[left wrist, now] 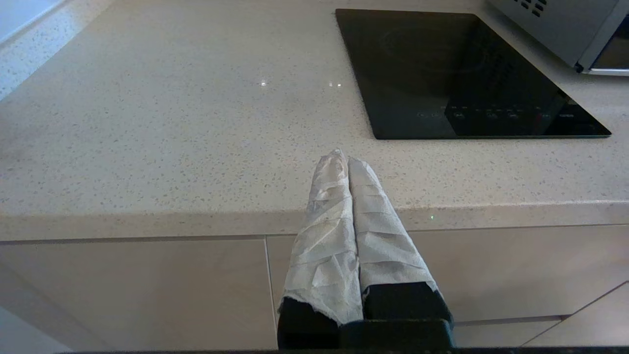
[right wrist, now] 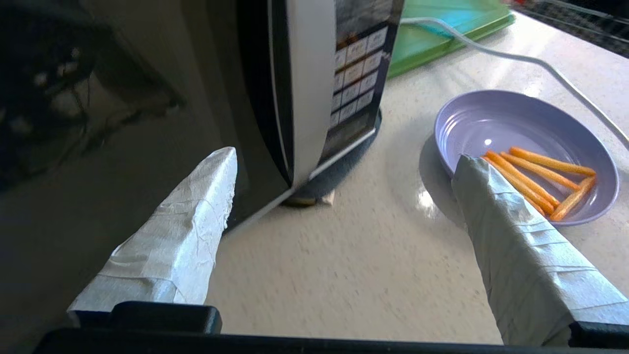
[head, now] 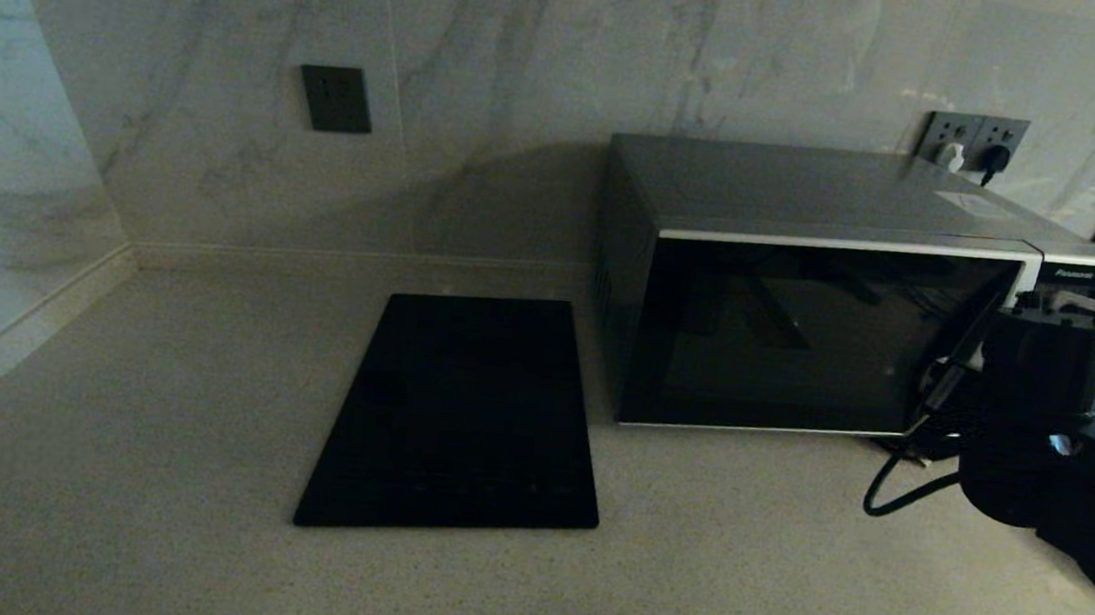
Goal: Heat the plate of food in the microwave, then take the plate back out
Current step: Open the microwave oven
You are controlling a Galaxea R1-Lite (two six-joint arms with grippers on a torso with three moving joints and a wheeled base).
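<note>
The microwave (head: 810, 293) stands on the counter at the right with its black glass door closed. In the right wrist view its silver handle (right wrist: 302, 88) and button panel (right wrist: 356, 64) are close ahead. The lavender plate (right wrist: 491, 123) with orange food sticks (right wrist: 540, 172) rests on the counter beside the microwave's panel end. My right gripper (right wrist: 345, 157) hangs open low over the counter. One taped finger is before the door and the other overlaps the plate's near rim, with nothing between them. In the head view my right arm (head: 1041, 395) hides the plate. My left gripper (left wrist: 344, 160) is shut and empty at the counter's front edge.
A flat black cooktop panel (head: 461, 420) lies left of the microwave. A green board (right wrist: 442, 29) lies beyond the plate, and a white cable (right wrist: 540, 64) runs across the counter there. Wall sockets (head: 975, 143) sit behind the microwave. Marble walls close the back and left.
</note>
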